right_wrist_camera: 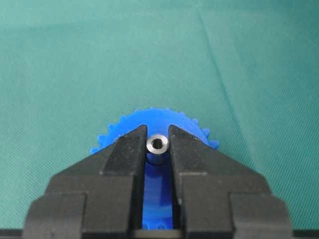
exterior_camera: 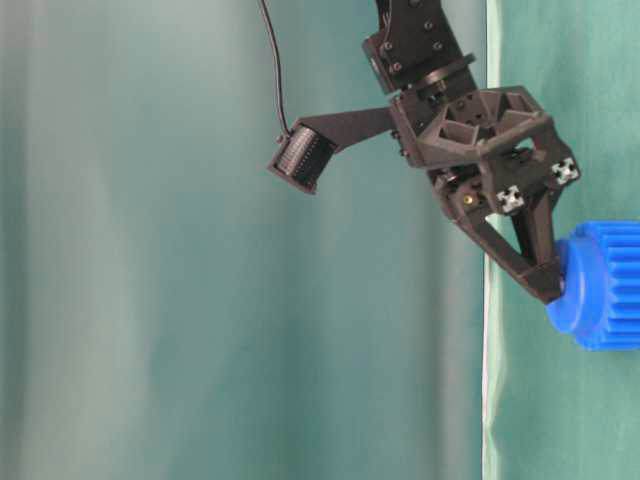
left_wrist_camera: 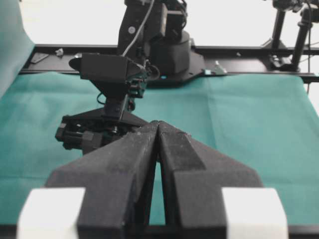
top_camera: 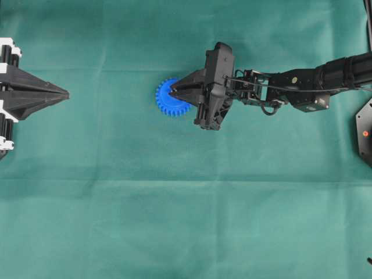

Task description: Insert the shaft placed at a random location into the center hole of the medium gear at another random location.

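Overhead: the right gripper point(top_camera: 174, 91) sits over the medium gear point(top_camera: 168, 100), which lies flat on the green tabletop point(top_camera: 186, 203); the left gripper point(top_camera: 65, 93) is parked at the left edge, fingers together.

Table level: the right fingertips point(exterior_camera: 548, 285) touch the gear's face.

Left wrist: its fingers point(left_wrist_camera: 134, 149) meet, empty.

Right wrist: the fingers clamp the shaft point(right_wrist_camera: 157, 145) upright above the gear's middle; the center hole is hidden.

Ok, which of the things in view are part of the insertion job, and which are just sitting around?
In the job:
- shaft, pinched in the right gripper
- medium gear, right under the shaft
- center hole: hidden behind the fingers

Not in the job:
- left gripper, shut, parked at the left edge
- green cloth
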